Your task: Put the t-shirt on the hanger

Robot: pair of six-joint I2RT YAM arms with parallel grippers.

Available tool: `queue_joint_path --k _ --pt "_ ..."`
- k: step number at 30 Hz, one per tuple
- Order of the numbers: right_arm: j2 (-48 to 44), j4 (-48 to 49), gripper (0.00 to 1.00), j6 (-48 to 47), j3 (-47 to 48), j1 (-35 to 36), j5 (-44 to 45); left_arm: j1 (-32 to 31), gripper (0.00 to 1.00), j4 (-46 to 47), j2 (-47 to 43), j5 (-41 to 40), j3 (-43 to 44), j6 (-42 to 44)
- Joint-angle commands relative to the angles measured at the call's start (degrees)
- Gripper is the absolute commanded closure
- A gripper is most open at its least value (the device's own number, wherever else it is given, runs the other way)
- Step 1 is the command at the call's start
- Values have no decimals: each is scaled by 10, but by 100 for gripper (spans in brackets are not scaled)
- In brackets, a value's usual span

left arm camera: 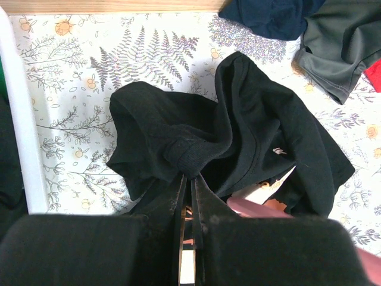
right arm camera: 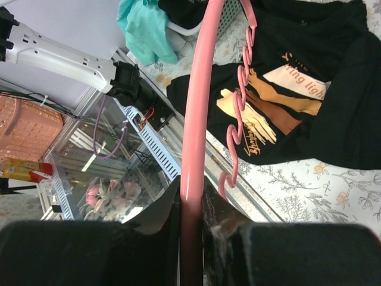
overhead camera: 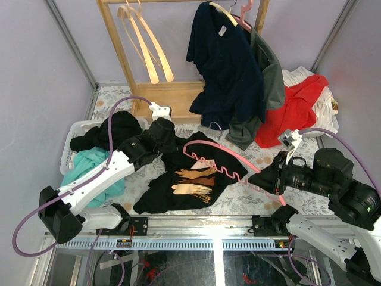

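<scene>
Left fingers (left arm camera: 201, 205) are pinching the shirt (left arm camera: 238, 131), right fingers (right arm camera: 166, 208) are clamping the hanger (right arm camera: 196, 89), whose wavy bar may soon be snagging cloth.

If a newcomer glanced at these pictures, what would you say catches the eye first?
The pink hanger stands out first, reaching across the black printed t-shirt mid-table, with the right gripper clamped on its near-right end. Next comes the left gripper, pinching a bunched fold of that shirt at its far-left side. Behind them, a navy t-shirt hangs on the wooden rack, with a red garment heaped to its right.
</scene>
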Motion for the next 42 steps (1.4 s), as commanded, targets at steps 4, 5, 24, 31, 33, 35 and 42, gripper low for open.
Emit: queue_joint_path --k 4,5,24,31,33,35,42 --pt "3 59 100 -27 40 3 16 0 98 -15 -11 -10 -7 10" --pt "4 64 100 -27 39 3 13 0 98 -15 -10 -11 -8 10" --pt "2 162 100 -8 -58 3 -38 0 98 -29 -14 -15 15 13" --pt "-6 182 100 0 -96 3 -32 0 98 -30 -15 -4 24 12" --pt "-6 188 100 -2 -107 3 -23 -1 98 -32 -16 4 29 11" --pt "-6 195 100 -5 -114 3 -13 -1 98 -35 -20 23 38 6" --pt "-18 262 100 1 -143 3 -25 -18 97 -42 -24 55 98 1"
